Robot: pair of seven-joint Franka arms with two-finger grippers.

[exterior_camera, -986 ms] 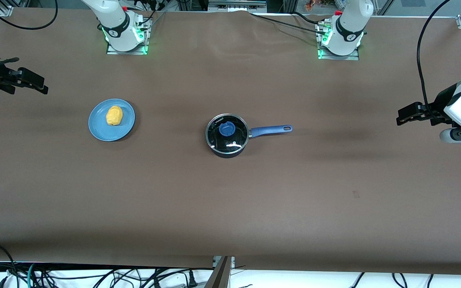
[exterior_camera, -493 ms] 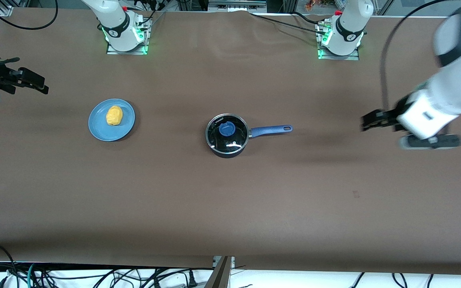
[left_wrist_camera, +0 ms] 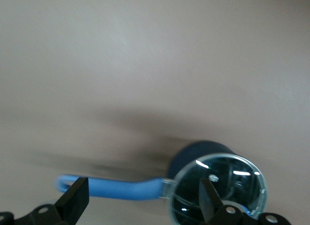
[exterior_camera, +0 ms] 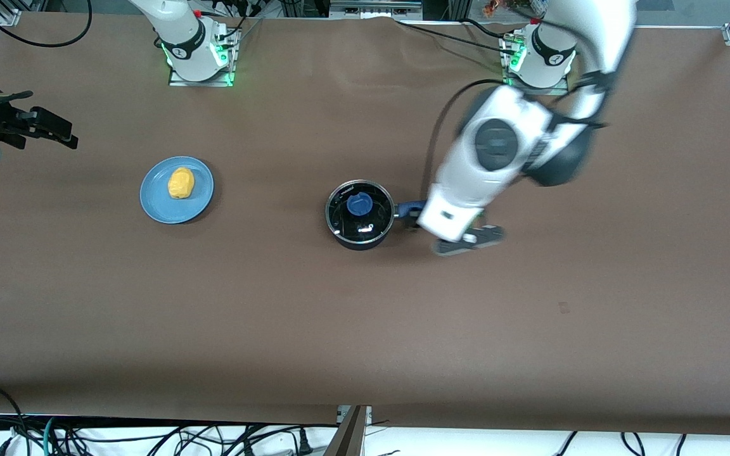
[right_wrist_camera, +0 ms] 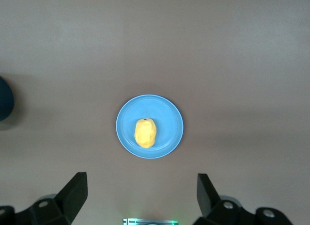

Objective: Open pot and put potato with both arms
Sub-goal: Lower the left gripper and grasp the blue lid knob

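A: The pot (exterior_camera: 360, 213) sits mid-bench, glass lid (exterior_camera: 360, 211) on, handle (left_wrist_camera: 118, 188) at its three o'clock.

B: The left gripper (left_wrist_camera: 141, 204), jaws released, is over that handle; it should centre on the knob (exterior_camera: 359, 204).

A: The potato (exterior_camera: 180, 182) lies on the plate (exterior_camera: 157, 206) at nine o'clock; the right gripper (right_wrist_camera: 140, 198) waits, released.

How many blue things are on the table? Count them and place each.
3: the plate under the potato, toward the right arm's end; the lid's knob mid-table; the pot's handle below the left gripper.

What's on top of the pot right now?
A glass lid with a blue knob covers the pot. The left pincer hides most of its handle.
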